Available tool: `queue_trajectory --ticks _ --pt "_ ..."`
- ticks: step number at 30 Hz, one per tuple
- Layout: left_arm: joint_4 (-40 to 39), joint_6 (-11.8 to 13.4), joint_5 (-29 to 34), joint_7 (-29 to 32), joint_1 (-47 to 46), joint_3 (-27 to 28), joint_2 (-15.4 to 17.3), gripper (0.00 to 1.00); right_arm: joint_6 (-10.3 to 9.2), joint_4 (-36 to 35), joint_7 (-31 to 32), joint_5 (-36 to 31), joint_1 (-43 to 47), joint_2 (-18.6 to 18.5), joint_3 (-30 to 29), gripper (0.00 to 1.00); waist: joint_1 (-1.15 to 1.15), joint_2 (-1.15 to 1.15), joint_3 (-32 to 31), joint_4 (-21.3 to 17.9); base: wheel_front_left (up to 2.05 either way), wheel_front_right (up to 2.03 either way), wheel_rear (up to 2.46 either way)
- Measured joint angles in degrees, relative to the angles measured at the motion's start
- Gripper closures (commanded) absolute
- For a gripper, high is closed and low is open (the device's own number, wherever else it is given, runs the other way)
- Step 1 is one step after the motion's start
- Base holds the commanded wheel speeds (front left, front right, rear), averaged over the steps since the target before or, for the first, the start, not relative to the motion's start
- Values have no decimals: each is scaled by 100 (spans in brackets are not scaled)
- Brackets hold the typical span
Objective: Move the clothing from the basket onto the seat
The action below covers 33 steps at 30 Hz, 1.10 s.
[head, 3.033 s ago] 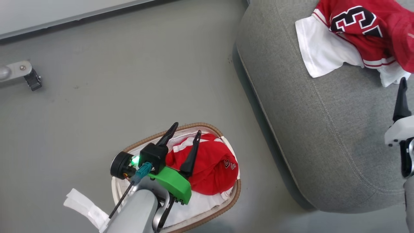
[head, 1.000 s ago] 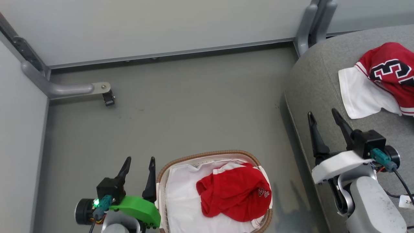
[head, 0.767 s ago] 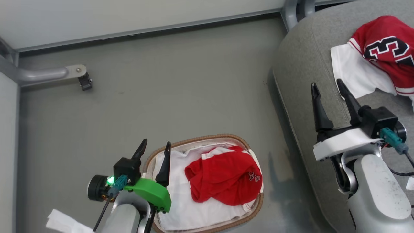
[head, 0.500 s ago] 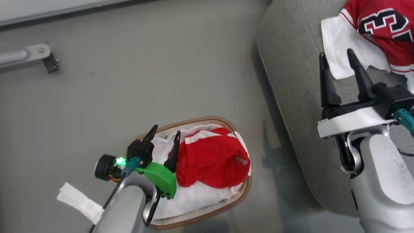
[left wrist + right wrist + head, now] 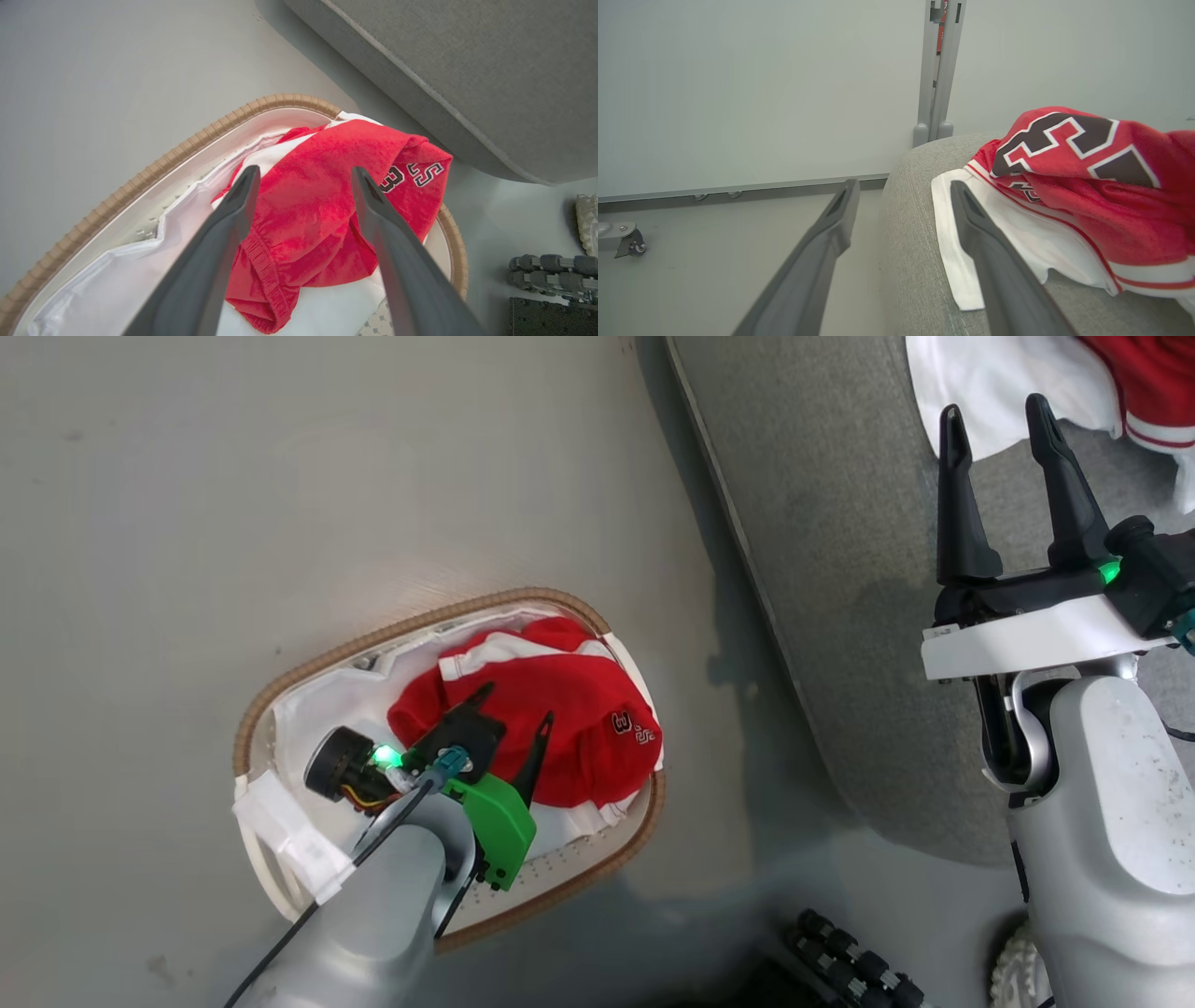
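Observation:
Red shorts (image 5: 560, 728) (image 5: 322, 200) with white stripes lie bunched in the oval basket (image 5: 308, 658) (image 5: 187, 140) on its white liner (image 5: 117, 280). My left gripper (image 5: 516, 703) (image 5: 301, 175) hangs open just above the shorts, both fingers over the heap. On the grey seat (image 5: 840, 569) (image 5: 915, 261) lies the red jersey (image 5: 1144, 383) (image 5: 1092, 177) with white sleeves and a black number. My right gripper (image 5: 994, 415) (image 5: 903, 189) stands open over the seat's edge, empty, just short of the white sleeve (image 5: 999, 233).
The basket stands on the grey floor (image 5: 280, 476) close to the seat's front edge. A pale wall (image 5: 738, 84) and a grey post (image 5: 936, 70) rise behind the seat. A castor foot (image 5: 626, 240) sits at the far left. Black tracked parts (image 5: 850, 961) lie near my base.
The head camera has tipped down and the picture has shifted. My left gripper has come down toward the shorts, still open. The right gripper holds over the seat.

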Motion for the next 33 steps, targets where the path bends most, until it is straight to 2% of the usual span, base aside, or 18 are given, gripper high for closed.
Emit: queue_trajectory --ticks 7,17,24,33 --pt "527 -3 85 0 -463 -675 19 0 0 -51 0 1 -67 47 -44 0 0 0 502 -128 0 0 0" --pt "1046 5 378 -1 -908 -1055 58 0 0 -129 0 11 -264 114 -191 0 0 0 1086 -228 0 0 0" --pt "1045 238 509 0 -1023 -1161 40 0 0 -175 0 -1 -282 164 -342 0 0 0 1318 -253 1 1 1" --pt "662 477 330 0 -1141 -1093 18 0 0 -328 0 -242 -233 194 -450 0 0 0 1400 -41 9 9 9"
